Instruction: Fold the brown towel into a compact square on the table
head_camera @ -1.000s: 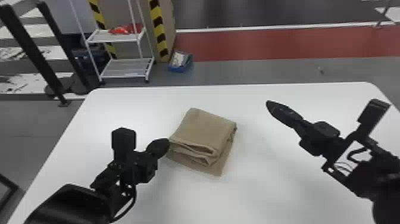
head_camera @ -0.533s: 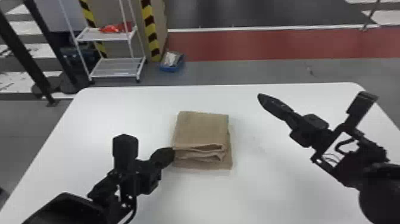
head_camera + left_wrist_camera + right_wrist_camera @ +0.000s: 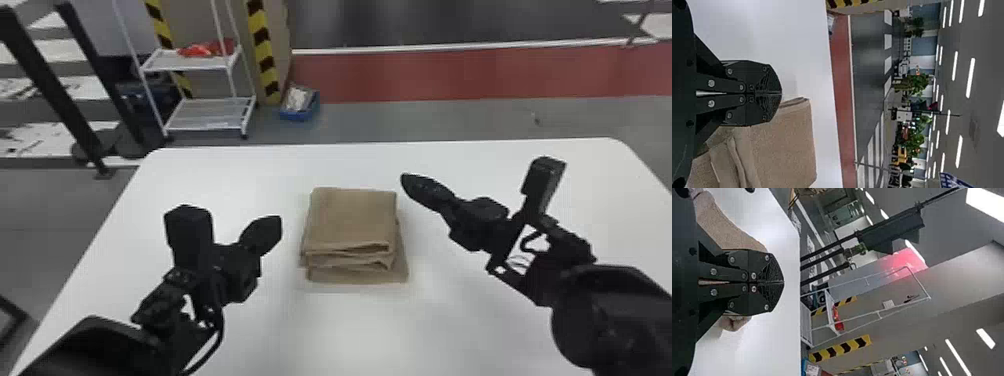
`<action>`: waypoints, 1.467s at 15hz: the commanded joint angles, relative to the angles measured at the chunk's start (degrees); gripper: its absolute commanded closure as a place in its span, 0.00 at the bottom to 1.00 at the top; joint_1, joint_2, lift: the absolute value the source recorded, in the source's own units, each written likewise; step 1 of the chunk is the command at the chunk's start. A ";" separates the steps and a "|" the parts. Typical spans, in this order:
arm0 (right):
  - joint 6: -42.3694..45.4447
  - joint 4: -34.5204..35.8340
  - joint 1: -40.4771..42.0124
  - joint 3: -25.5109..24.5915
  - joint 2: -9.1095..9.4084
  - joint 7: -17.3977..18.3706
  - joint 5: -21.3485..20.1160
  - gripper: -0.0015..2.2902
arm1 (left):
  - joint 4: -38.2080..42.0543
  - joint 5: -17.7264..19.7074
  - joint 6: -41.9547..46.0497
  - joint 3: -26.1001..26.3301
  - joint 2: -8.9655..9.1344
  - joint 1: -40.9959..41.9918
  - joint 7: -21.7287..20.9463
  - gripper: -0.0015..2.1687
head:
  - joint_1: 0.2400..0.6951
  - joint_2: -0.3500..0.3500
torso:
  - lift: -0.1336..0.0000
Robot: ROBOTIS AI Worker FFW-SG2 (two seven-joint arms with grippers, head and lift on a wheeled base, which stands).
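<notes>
Brown towel: the brown towel (image 3: 352,217) lies folded on the white table (image 3: 350,332), its upper layers stacked on a bottom layer that juts out at the robot's side and a little to the right.
Towel edges: folded edges face the robot, slightly uneven and puffed where the layers meet; the top surface looks mostly flat.
Left gripper: the left gripper (image 3: 276,225) is to the left of the towel, near it but apart in the head view.
Left gripper state: fully closed, the flat black fingers (image 3: 770,80) meeting at their tips in the left wrist view, with nothing held between them.
Right gripper: the right gripper (image 3: 407,180) is just to the right of the towel's far right corner in the head view, pointing inward, with a gap between.
Right gripper state: also fully closed, its two tips together in the right wrist view, with nothing held between them.
White rack: the white rack (image 3: 210,125) stands beyond the towel and to its left, past the table, with a red item (image 3: 200,50) on its upper shelf.
Blue box: the blue box (image 3: 298,116) is on the floor beyond the towel, slightly to its left.
</notes>
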State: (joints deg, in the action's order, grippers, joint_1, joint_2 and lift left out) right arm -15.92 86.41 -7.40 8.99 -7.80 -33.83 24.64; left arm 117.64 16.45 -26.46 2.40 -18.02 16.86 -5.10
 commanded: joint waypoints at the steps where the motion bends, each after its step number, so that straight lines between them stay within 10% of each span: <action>1: 7.00 -9.59 -5.87 5.07 3.50 0.16 -6.01 0.92 | 0.84 0.69 0.31 -1.79 -0.08 1.34 0.00 0.88 | 1.00 0.70 | 0.04; 4: 11.57 -17.59 -9.47 7.54 7.28 0.52 -13.39 0.92 | 1.02 0.69 3.30 -2.75 -0.26 3.45 -0.44 0.88 | 1.00 0.81 | 0.04; 22: 18.95 -28.84 -13.43 5.25 6.40 2.01 -17.61 0.92 | 1.89 0.86 3.48 -4.51 -0.52 4.41 -2.02 0.88 | 1.00 0.82 | 0.04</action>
State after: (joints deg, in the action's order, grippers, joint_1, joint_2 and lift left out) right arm 1.34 56.93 -20.98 14.74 -1.31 -31.41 5.74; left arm 119.52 17.24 -22.99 -1.93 -18.54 21.31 -7.19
